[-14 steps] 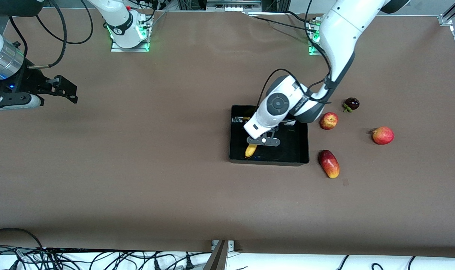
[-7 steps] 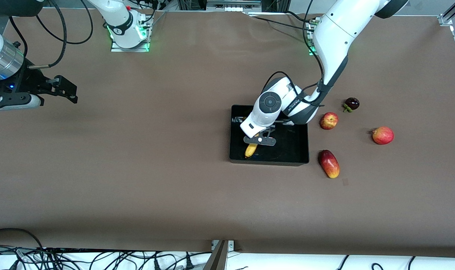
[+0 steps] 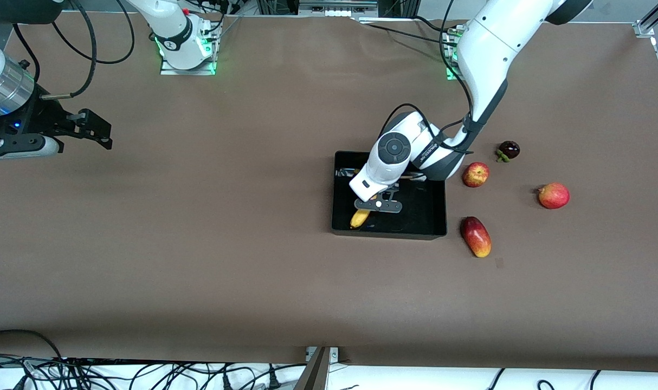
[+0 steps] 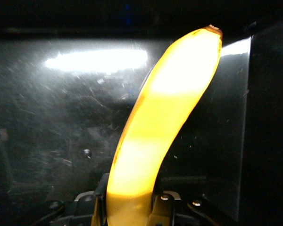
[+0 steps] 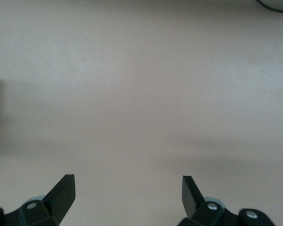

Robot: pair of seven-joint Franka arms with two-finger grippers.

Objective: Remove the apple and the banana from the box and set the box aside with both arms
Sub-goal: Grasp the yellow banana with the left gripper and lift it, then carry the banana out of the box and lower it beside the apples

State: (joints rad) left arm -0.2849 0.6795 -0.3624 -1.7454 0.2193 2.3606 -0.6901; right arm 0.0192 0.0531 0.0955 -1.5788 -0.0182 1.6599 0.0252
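Right tool (image 3: 98, 135) hangs over bare counter (image 3: 199, 244) at the right arm's end, well apart from everything, fingers (image 5: 61, 193) spread wide and empty; this arm waits, presumably until the box needs two arms. The box (image 3: 432, 222), a shallow black tray, sits mid-counter toward the left arm's end. Left tool (image 3: 368, 205) is down inside it, pointed at the floor of the box, and clenched on the banana (image 3: 360, 218). Left wrist view shows the yellow fruit (image 4: 165, 122) pinched between the two fingers (image 4: 158, 207) near its middle, part of its length running out from the tool, its dark tip close to the box wall. A grip across the narrow width suits a two-finger pinch; whether the fruit has left the floor I cannot tell. The hold looks roughly centred, with an end out on each side. No other fruit shows in the box. The apple (image 3: 475, 174) lies on the counter just beside the box wall, at the left arm's end, so that half of the task looks done. Near it, all clear of the tool: a dark purple fruit (image 3: 508, 149), a smoother pink-red fruit (image 3: 554, 195), and an oblong red-yellow fruit (image 3: 476, 236) just beside the box's corner. Judged next: lift straight up over the low wall, then set the banana down clear of the box.
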